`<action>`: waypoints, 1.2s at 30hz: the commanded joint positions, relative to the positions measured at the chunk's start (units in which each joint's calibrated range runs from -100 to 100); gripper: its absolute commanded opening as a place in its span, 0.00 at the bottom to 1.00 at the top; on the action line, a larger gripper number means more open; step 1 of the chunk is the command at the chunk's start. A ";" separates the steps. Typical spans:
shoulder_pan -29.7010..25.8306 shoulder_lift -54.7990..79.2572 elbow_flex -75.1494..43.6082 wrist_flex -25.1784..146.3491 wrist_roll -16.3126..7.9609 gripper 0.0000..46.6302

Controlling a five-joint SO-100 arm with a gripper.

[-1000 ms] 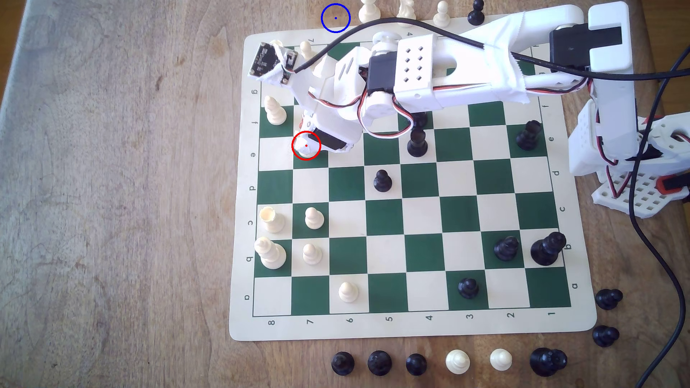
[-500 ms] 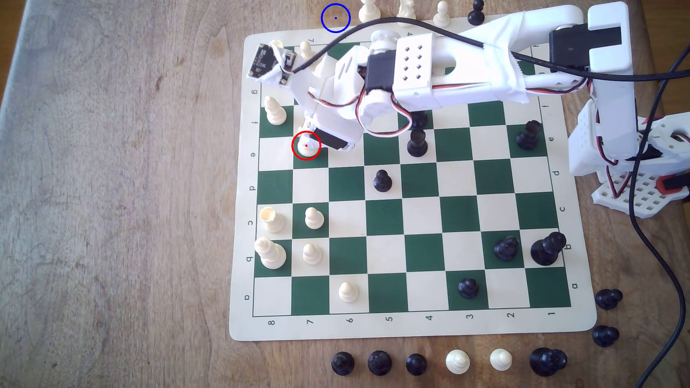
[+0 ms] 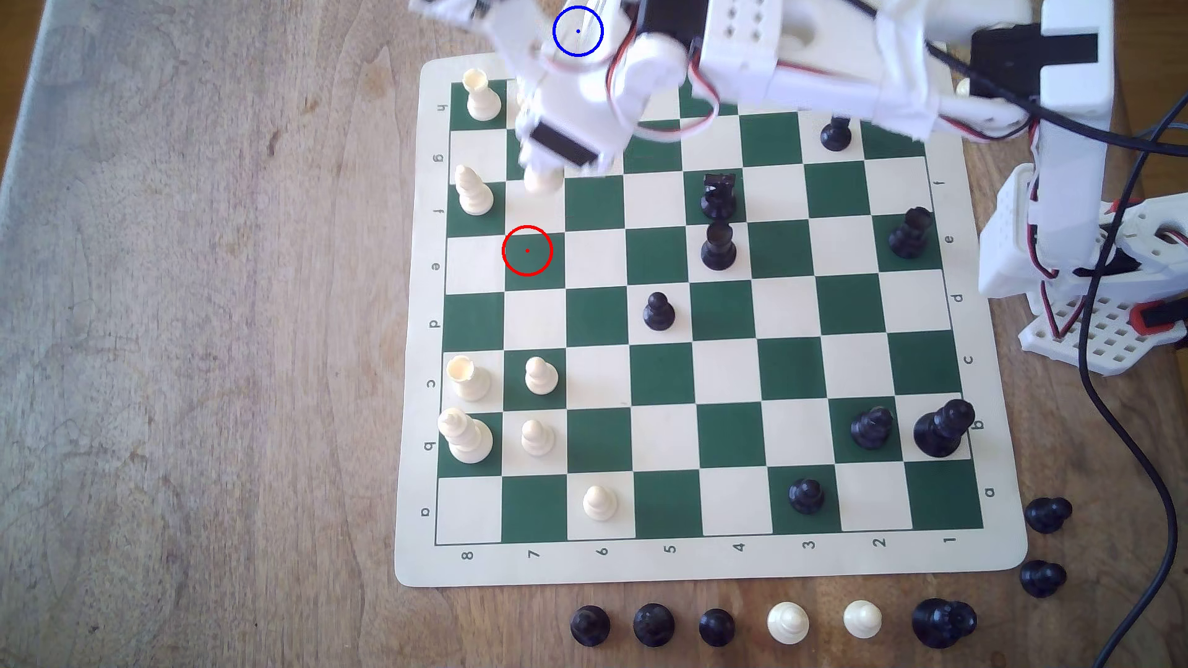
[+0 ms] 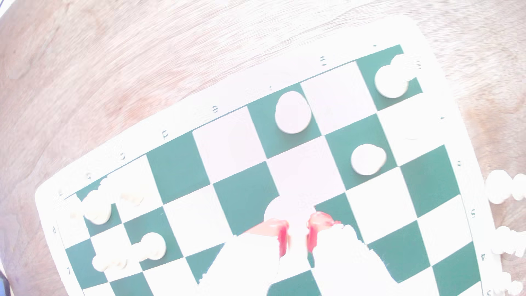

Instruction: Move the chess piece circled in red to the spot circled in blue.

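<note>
- Nearest the camera in the exterior view, a row of captured pieces (image 3: 787,622) stood on the bare wooden table (image 3: 193,321) below the board's edge, four black and two cream.
- The chessboard (image 3: 707,559), a green-and-cream mat, carried cream pieces along its side at the exterior view's left and black pieces (image 3: 657,311) scattered toward the middle and right.
- The red ring (image 3: 527,250) sat on a green square that held nothing.
- Further back, the gripper (image 3: 543,168) hung above the board, closed around the cream knight (image 3: 543,180), whose round base showed just beneath the white fingers.
- In the washed-out wrist view, the red-tipped fingers (image 4: 280,232) stood narrowly apart with the knight's pale base (image 4: 287,212) between them; it seemed clear of the board, though glare made that hard to judge.
- A cream rook (image 3: 481,96) stood on the far corner square, near the gripper at the exterior view's left.
- Farthest back, the blue ring (image 3: 577,31) lay off the board's far edge, with the white arm (image 3: 739,45) crossing over it.
</note>
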 commanded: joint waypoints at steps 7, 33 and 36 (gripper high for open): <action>11.24 -15.18 12.95 -9.41 1.07 0.01; 16.63 0.61 3.16 -15.96 2.15 0.01; 17.57 4.18 0.71 -16.86 2.34 0.01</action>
